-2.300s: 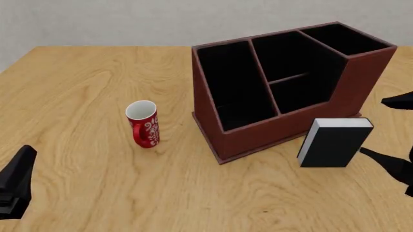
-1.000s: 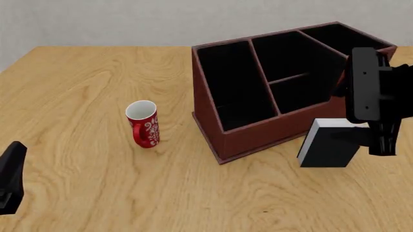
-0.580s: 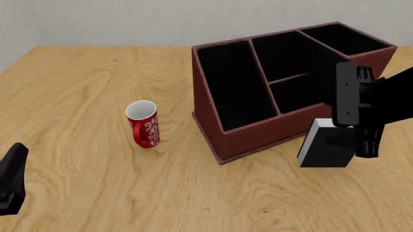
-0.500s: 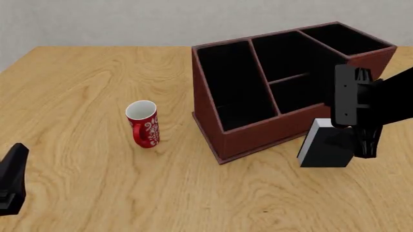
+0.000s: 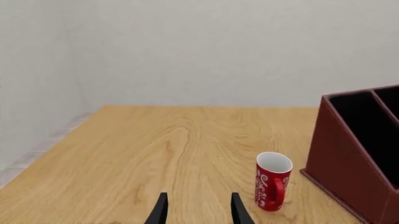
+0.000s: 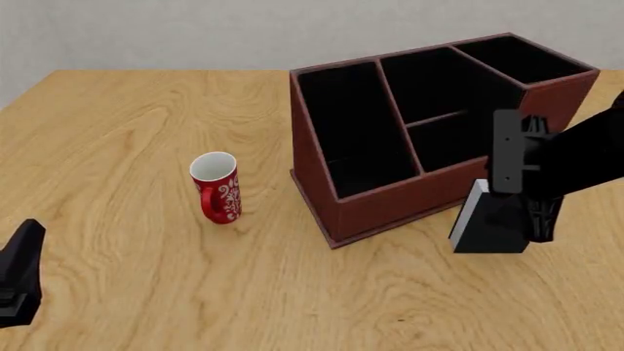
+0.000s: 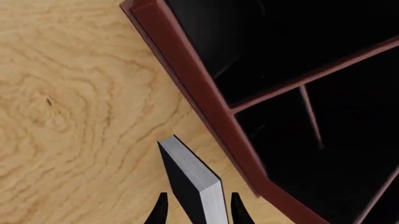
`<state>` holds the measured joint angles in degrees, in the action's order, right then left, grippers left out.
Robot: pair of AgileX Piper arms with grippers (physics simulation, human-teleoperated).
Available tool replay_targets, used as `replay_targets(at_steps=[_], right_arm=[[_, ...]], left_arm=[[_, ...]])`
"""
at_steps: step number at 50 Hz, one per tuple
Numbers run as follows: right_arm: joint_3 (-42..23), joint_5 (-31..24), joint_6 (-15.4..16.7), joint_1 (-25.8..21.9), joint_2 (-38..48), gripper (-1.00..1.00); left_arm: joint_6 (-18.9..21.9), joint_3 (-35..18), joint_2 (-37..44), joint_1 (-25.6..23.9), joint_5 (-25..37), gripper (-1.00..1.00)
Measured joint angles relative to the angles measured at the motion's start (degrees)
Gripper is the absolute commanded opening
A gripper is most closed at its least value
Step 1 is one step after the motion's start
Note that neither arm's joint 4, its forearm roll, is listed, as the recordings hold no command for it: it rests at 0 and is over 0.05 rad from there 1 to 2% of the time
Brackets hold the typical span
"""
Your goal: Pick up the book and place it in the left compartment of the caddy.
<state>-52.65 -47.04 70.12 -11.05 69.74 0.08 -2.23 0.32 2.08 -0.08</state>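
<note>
The black book (image 6: 484, 228) with white page edges stands upright on the table just in front of the caddy's (image 6: 390, 206) right end. My right gripper (image 6: 527, 219) hangs over it, open. In the right wrist view its fingers (image 7: 160, 209) stand on either side of the book's (image 7: 192, 181) top edge, with gaps on both sides. The left compartment (image 6: 346, 124), long and black-lined, is at the caddy's left end. My left gripper (image 6: 20, 274) rests low at the near left, open (image 5: 198, 212) with nothing between its fingers.
A red-and-white mug (image 6: 216, 186) stands left of the caddy; it also shows in the left wrist view (image 5: 272, 187) beside the caddy's sloped wall (image 5: 349, 168). The caddy's wall (image 7: 206, 102) runs close past the book.
My right arm has swung in from the right and come down and leftwards over the book, so its fingers now straddle the top. The book, mug and left arm have stayed put.
</note>
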Motion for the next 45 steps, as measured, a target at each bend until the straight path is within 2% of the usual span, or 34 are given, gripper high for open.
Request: replay_targets(at_steps=[38,39,45], right_arm=[[3.7,4.8,0.9,3.6,4.3,1.0],[3.7,4.9,0.9,3.7,4.4,-1.0],[3.7,4.5,1.8,3.4,3.7,-1.0]], left_arm=[[-0.1,1.2,-0.1,0.7,-0.8,1.0],[0.0,1.2,-0.1,0.7,-0.8,1.0],[0.0,1.3,-0.1,0.7,-0.9,1.0]])
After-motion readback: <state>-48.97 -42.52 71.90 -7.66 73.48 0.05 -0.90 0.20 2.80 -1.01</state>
